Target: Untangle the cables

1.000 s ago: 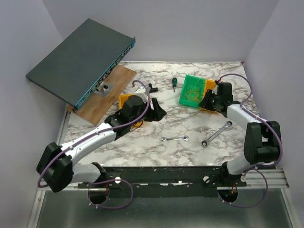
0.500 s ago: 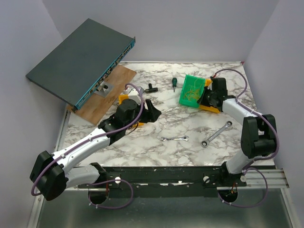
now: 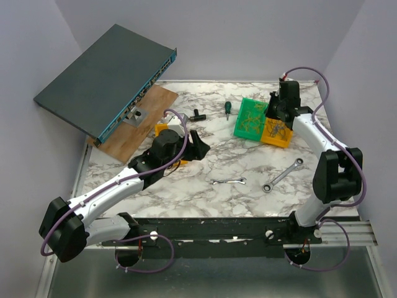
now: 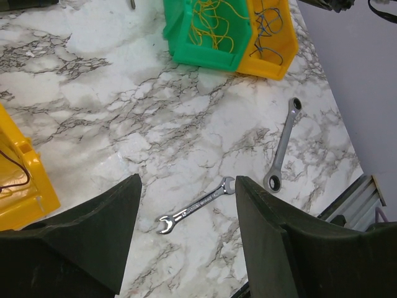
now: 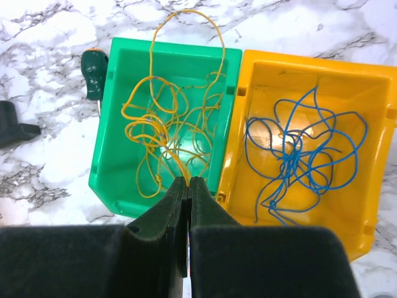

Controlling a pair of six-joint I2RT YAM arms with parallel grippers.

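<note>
The right gripper [image 5: 188,181] is clenched, its two dark fingers pressed flat together above the right side of the green bin [image 5: 173,46]. A strand of the yellow cable [image 5: 162,138] is drawn up into the seam between the fingertips and appears to be pinched there. The rest of that cable lies loosely looped inside the green bin, with one long loop held up in the air above the bin.

A yellow bin [image 5: 310,62] is set touching the green bin's right side, and a tangle of blue cable [image 5: 298,149] is held in it. A green-handled screwdriver [image 5: 93,71] is seen just beyond the green bin's far left corner, and a small black object [image 5: 12,127] lies further to the left of the green bin.

The left gripper [image 4: 186,180] is held released, its jaws spread with nothing between them, well to the left of the green bin and nearer the arm bases. A small open-ended wrench [image 4: 195,205] is framed between its fingers on the marble, and a ratchet wrench [image 4: 282,146] lies on the near right side of the green bin. A second yellow bin [image 4: 25,180], well left of the green bin, is seen beside the left gripper, and a thin dark cable [image 4: 25,176] is contained in it.

A dark network switch [image 3: 105,77] is propped on a wooden board [image 3: 146,121] far to the left of the green bin.
</note>
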